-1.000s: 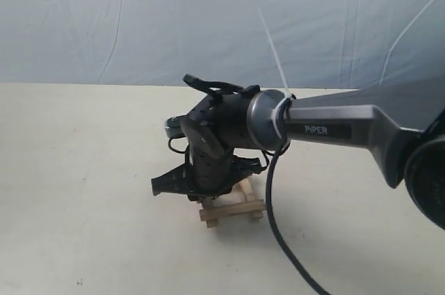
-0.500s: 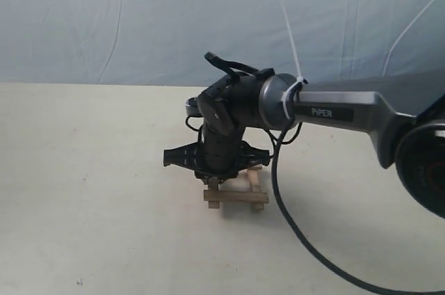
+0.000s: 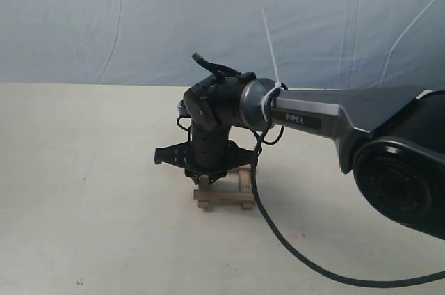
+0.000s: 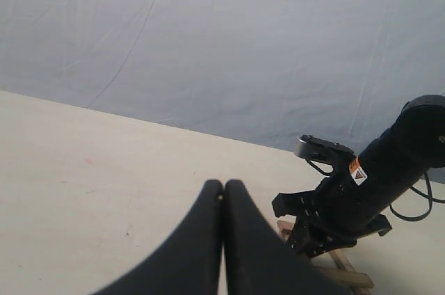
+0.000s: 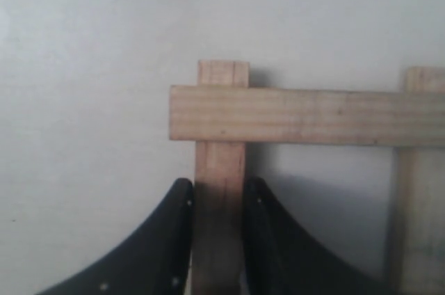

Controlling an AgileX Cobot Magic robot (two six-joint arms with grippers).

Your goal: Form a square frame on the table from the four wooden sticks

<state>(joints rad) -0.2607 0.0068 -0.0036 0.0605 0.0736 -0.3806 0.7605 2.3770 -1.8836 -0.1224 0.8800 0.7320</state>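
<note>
Wood first: my right gripper (image 5: 218,194) is clamped on a flat, light-brown wooden stick (image 5: 220,159), its black fingers (image 5: 160,239) pressing both sides. Just past the fingertips a second light-brown stick (image 5: 306,115) crosses over it and over a third stick (image 5: 417,197) alongside. They belong to the small square frame (image 3: 224,196) lying on the wide, pale beige table (image 3: 83,190). My left gripper (image 4: 223,190) hangs well apart from the frame, tips pressed together on nothing. Beyond everything, a blue-grey cloth backdrop (image 3: 139,17).

Right gripper (image 3: 208,178), square frame (image 3: 224,202): farther left
</note>
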